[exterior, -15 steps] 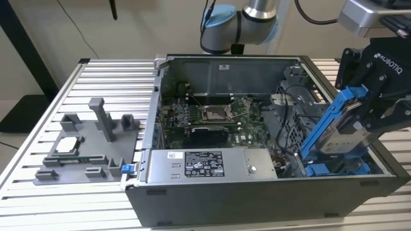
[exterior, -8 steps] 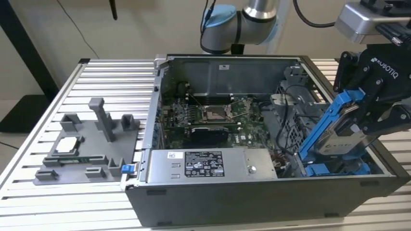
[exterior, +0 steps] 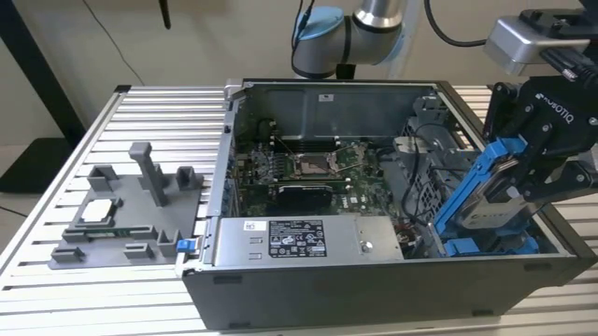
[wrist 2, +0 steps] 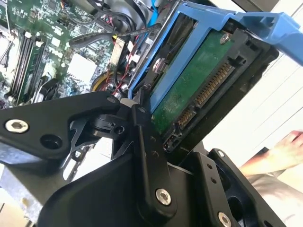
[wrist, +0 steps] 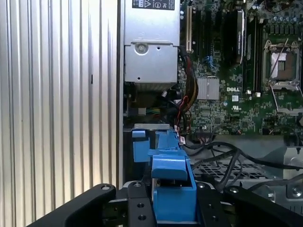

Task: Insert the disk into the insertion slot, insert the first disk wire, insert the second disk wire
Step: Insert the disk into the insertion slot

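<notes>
Table: A silver table with long ridges (exterior: 56, 294) is carrying everything.
Computer case: A big grey computer case (exterior: 374, 301) is lying open on the table, toward the exterior view's right.
Arm: A silver and light blue robot arm (exterior: 351, 31) is reaching in from the far side.
Tray: A grey tray with posts (exterior: 122, 217) is sitting on the table just beside the case, on the exterior view's left.
Green board: A green board (exterior: 299, 168) is lying flat inside the case, toward its far side.
Grey box: A large grey box (exterior: 304, 241) is sitting along the near edge of the case. It is wearing a black-and-white sticker with print too tiny to read.
Gripper: The black gripper (exterior: 519, 164) is hanging over the case's right end in the exterior view. White letters are showing on its body. Its fingers (wrist: 208, 208) are squeezing the disk from both sides.
Disk: The disk (exterior: 495, 206) is tilting in the air inside its bright blue frame, with its low end pointing down into the case. Its silver side is carrying a label, and its green underside (wrist 2: 199, 90) is showing in the second wrist view.
Slot: The insertion slot (exterior: 467, 246) is waiting at the near right corner of the case, with blue fittings. The disk's low end is just above it, and whether they are touching cannot be told.
Wires: Black wires (wrist: 227, 156) are lying across the metal cage with holes.
Hand: A person's hand (wrist 2: 284, 151) is showing past the gripper.
</notes>
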Controlling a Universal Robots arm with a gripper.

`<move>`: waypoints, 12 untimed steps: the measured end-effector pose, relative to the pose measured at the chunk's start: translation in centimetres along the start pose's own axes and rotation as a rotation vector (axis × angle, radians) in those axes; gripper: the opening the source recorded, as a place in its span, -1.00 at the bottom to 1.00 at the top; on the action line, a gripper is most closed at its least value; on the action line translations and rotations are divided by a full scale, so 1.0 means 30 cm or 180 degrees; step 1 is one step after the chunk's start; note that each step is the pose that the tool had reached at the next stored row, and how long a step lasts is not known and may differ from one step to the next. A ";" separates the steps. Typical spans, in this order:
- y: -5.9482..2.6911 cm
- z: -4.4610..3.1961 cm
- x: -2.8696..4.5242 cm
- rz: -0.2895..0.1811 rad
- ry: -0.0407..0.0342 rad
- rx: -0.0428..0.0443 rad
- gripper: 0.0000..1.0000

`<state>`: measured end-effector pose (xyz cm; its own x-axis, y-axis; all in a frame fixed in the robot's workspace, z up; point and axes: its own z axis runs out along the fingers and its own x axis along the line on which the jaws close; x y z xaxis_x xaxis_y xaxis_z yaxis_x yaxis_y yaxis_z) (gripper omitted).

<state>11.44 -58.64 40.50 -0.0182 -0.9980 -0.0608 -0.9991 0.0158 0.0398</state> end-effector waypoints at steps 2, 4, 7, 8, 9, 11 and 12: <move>0.000 0.011 0.001 0.0000 -0.0006 0.0000 -1.00; -0.001 0.023 0.001 -0.0001 -0.0008 0.0000 -1.00; -0.002 0.041 0.002 0.0000 -0.0009 0.0000 -1.00; -0.002 0.047 0.003 -0.0001 -0.0009 0.0000 -1.00; -0.002 0.053 0.003 -0.0001 -0.0009 0.0000 -1.00; -0.003 0.065 0.004 -0.0001 -0.0009 0.0000 -1.00; -0.003 0.068 0.004 -0.0001 -0.0009 0.0000 -1.00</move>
<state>11.45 -58.63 38.44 -0.0181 -0.9978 -0.0636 -0.9991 0.0156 0.0399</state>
